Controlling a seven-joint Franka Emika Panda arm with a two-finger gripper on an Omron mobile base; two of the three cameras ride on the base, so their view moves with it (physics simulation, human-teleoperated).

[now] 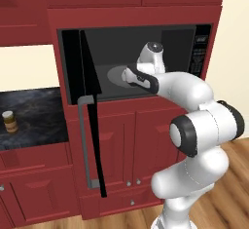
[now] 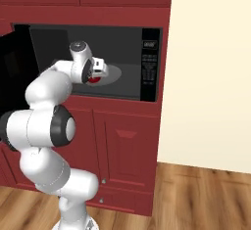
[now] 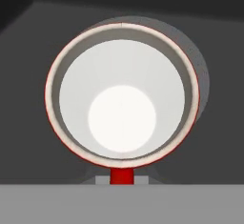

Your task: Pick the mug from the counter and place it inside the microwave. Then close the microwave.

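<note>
The red mug stands upright inside the open microwave, over its grey turntable. From above I look straight into its white interior, with the red handle at the bottom edge. My gripper reaches into the cavity right above the mug. Pale finger parts press against both sides of the handle, so the gripper is shut on the mug. In the left base view the hand covers the mug. The black door is swung wide open to the left, and its long grey handle faces me.
The dark marbled counter lies to the left and carries a small brown jar. The button panel sits at the microwave's right side. Red cabinets surround the opening. A cream wall and a wood floor lie to the right.
</note>
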